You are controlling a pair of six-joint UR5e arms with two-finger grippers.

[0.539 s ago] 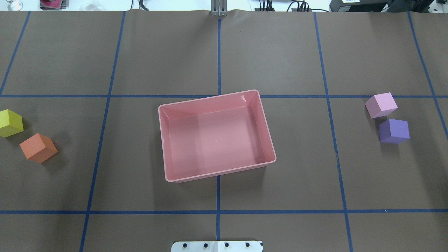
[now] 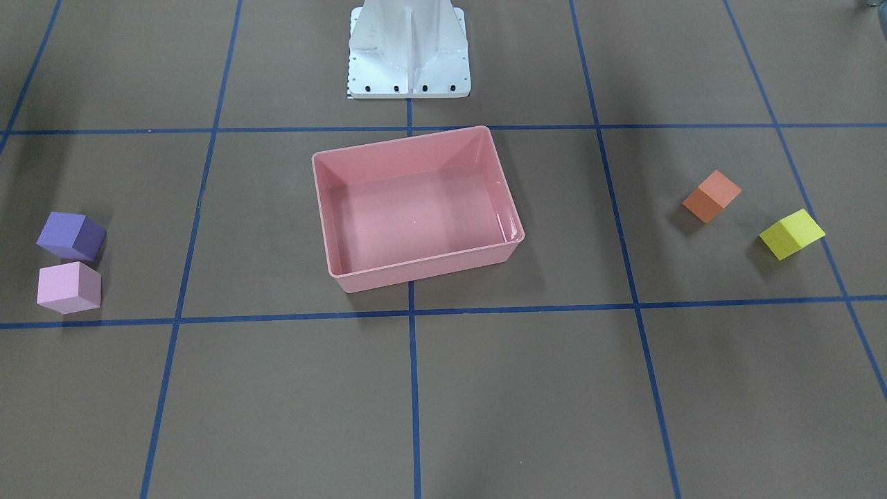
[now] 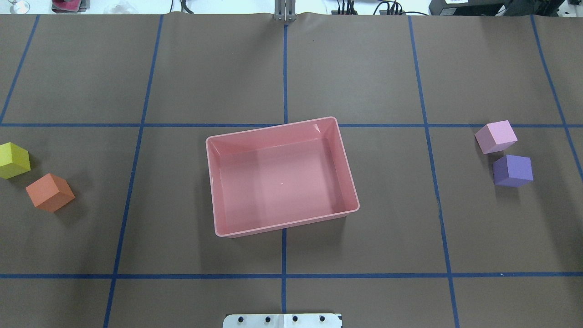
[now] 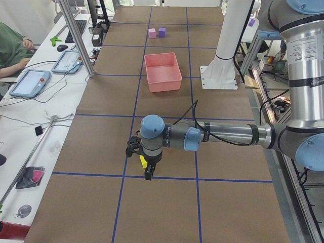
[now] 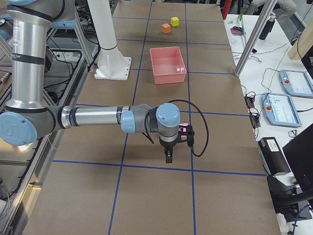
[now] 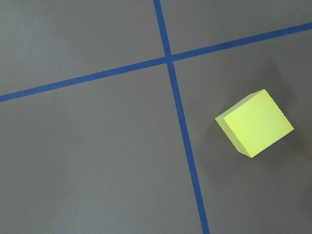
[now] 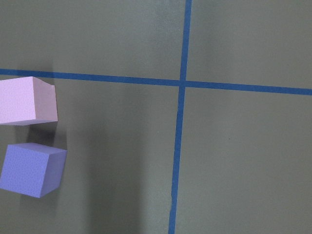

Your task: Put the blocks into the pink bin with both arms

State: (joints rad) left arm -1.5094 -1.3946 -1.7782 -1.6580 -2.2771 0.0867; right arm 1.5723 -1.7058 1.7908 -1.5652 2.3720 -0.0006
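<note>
The pink bin [image 3: 282, 182] sits empty at the table's middle. In the overhead view the yellow block [image 3: 13, 159] and orange block [image 3: 49, 192] lie at the far left, and the light pink block [image 3: 496, 136] and purple block [image 3: 513, 170] at the far right. My left gripper [image 4: 147, 169] shows only in the exterior left view, hanging over the yellow block [image 6: 254, 123]. My right gripper [image 5: 168, 155] shows only in the exterior right view, above the light pink block [image 7: 28, 100] and purple block [image 7: 33, 169]. The left one is open; I cannot tell whether the right one is open or shut.
The white base pedestal [image 2: 409, 62] stands behind the bin. Blue tape lines cross the brown table cover. An operators' side table with tablets [image 4: 30, 81] and cables runs along the long side opposite the pedestal.
</note>
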